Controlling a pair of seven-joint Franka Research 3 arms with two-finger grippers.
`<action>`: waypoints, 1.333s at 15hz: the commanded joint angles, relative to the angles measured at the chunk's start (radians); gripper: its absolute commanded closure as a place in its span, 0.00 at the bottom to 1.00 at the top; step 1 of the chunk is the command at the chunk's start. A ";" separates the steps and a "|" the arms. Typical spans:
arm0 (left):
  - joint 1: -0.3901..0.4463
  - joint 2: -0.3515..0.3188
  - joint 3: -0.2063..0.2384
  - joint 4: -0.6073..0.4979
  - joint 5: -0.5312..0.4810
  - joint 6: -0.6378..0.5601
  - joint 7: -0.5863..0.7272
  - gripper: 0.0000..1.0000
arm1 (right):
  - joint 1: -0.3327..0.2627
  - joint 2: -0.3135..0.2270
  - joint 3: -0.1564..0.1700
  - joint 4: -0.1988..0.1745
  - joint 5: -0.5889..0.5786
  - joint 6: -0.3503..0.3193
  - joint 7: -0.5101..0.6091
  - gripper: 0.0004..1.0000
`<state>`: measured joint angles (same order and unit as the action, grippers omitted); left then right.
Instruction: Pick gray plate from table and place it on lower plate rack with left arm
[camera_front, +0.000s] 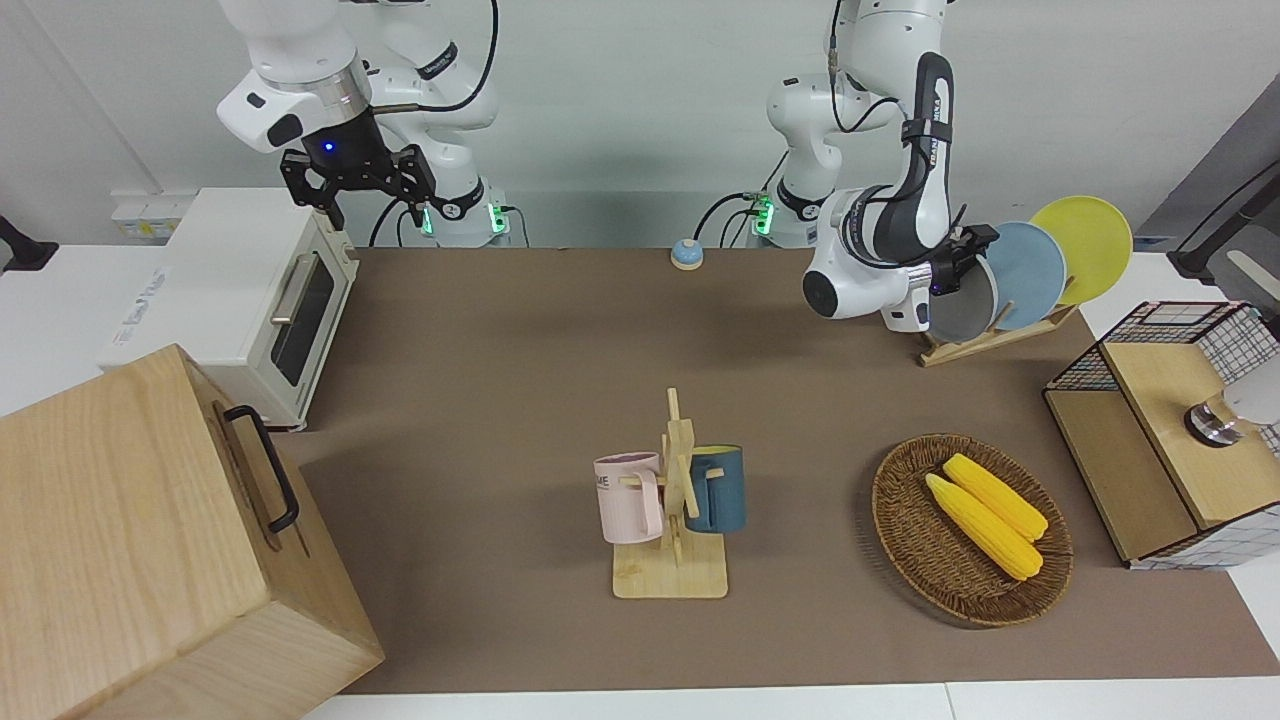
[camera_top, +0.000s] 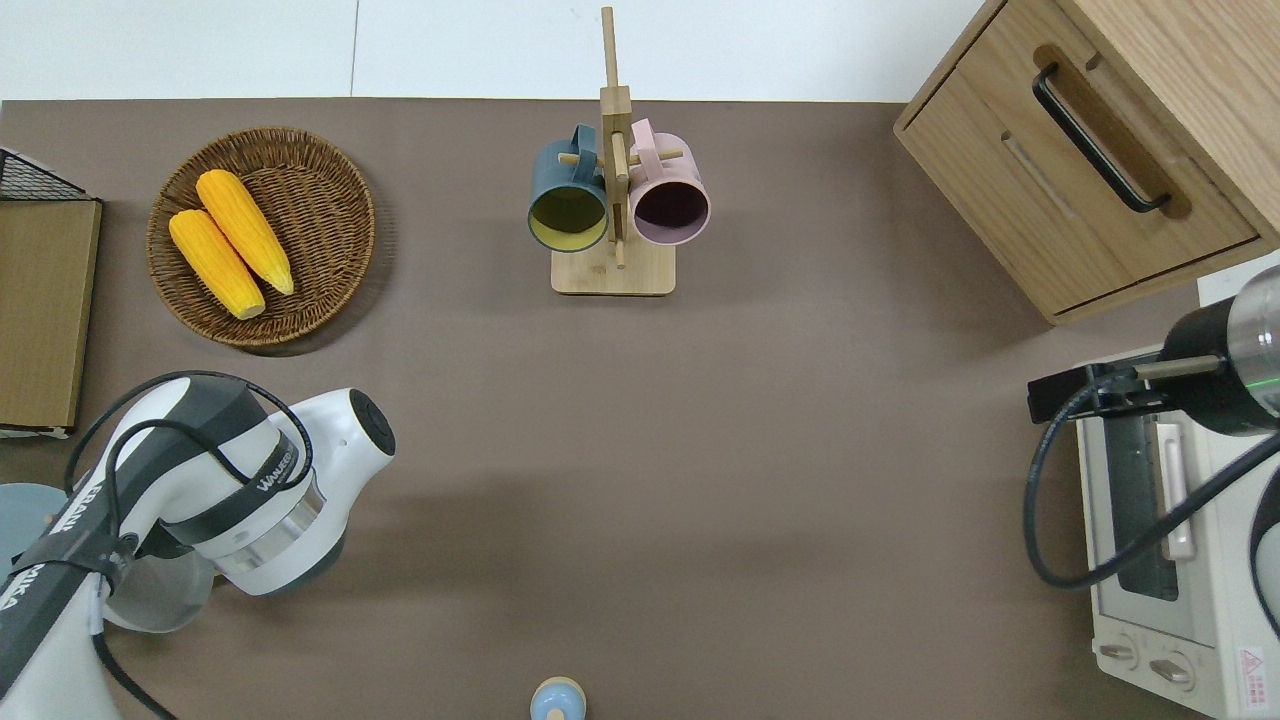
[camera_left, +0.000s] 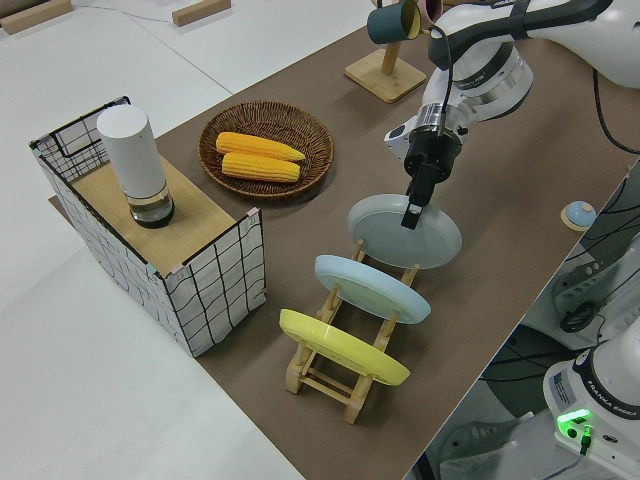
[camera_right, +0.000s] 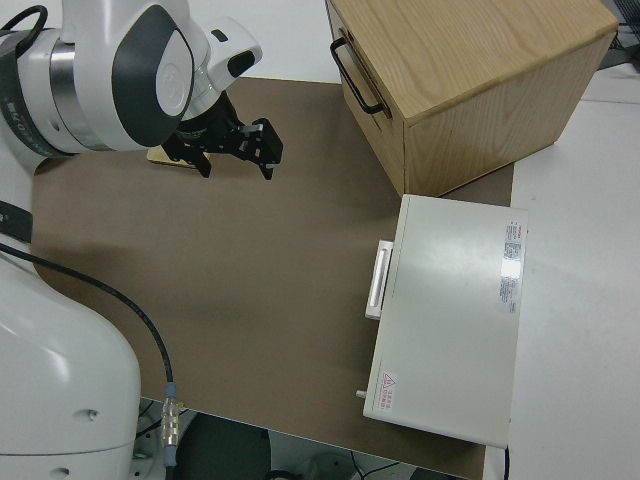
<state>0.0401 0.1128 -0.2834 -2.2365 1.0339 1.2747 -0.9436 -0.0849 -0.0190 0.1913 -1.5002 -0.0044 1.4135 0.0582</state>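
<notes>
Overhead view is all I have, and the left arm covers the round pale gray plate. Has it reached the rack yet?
Observer: Yes. The round pale gray plate stands in the end slot of the small light wooden slanted rack.
Operator: What is beside it?
Observer: A light blue plate, then a yellow plate, both leaning in the same rack.
Operator: Where is the left tool?
Observer: The left tool is at the gray plate's upper rim.

Left hand (camera_left: 413, 212) at the gray plate (camera_left: 400, 232) upright in the lower plate rack (camera_left: 345, 352).
</notes>
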 joint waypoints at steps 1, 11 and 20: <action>-0.014 0.057 0.003 0.003 -0.026 0.026 -0.055 1.00 | -0.007 -0.002 0.005 0.006 0.007 -0.014 -0.001 0.01; -0.012 0.094 0.003 0.003 -0.025 0.035 -0.090 1.00 | -0.007 -0.002 0.007 0.006 0.007 -0.014 -0.001 0.01; -0.012 0.123 0.003 0.003 -0.014 0.037 -0.132 1.00 | -0.007 -0.002 0.007 0.006 0.007 -0.013 0.000 0.01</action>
<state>0.0401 0.1563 -0.2824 -2.2263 1.0661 1.2659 -0.9869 -0.0849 -0.0190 0.1913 -1.5002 -0.0044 1.4135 0.0582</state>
